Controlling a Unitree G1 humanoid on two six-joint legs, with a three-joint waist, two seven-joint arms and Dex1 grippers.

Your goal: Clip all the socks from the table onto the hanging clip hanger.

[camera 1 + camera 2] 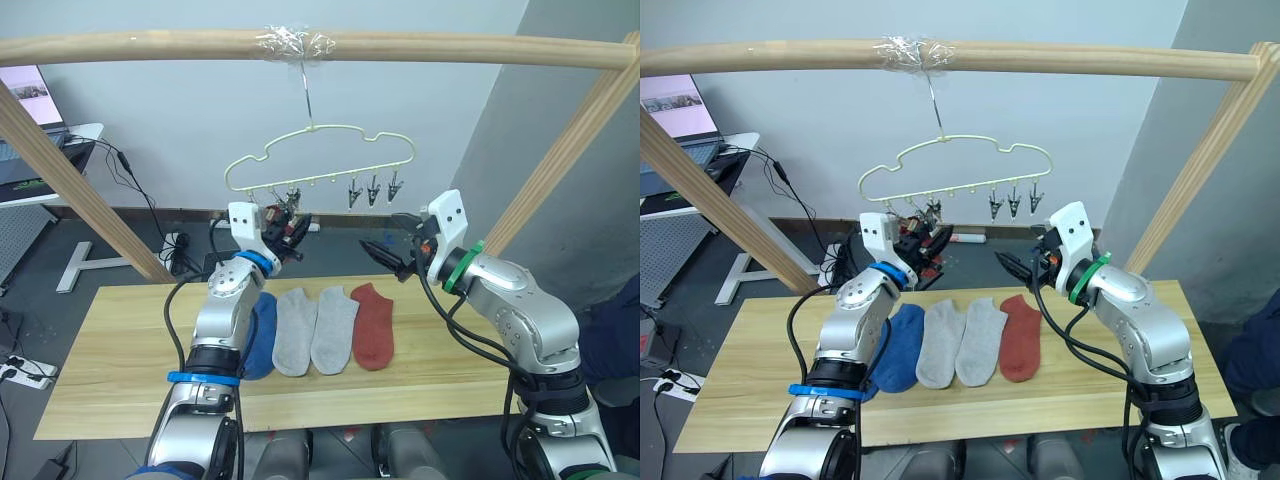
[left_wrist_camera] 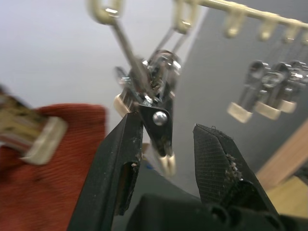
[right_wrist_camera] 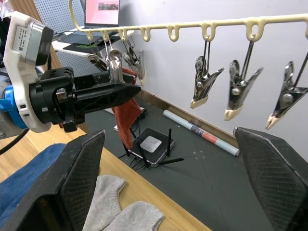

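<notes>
The pale clip hanger (image 1: 330, 179) hangs from tape on the wooden pole. My left gripper (image 2: 166, 130) is up at its left clips, open, with one metal clip (image 2: 156, 115) between its fingers and touching one finger. A rust red sock (image 3: 127, 118) hangs from a neighbouring clip. Three clips (image 3: 231, 91) at the hanger's right end hang bare. My right gripper (image 3: 168, 134) hovers below them, wide open and holding nothing. On the table (image 1: 100, 350) lie a blue sock (image 1: 262, 335), two grey socks (image 1: 295, 340) (image 1: 335, 330) and a rust red sock (image 1: 373, 325) side by side.
The thick wooden pole (image 1: 450, 50) crosses overhead, and slanted posts (image 1: 70, 180) (image 1: 560, 150) come down at both sides behind the table. A desk with a monitor (image 1: 25, 95) stands far left. Cables and a small router (image 3: 151, 144) lie on the floor behind.
</notes>
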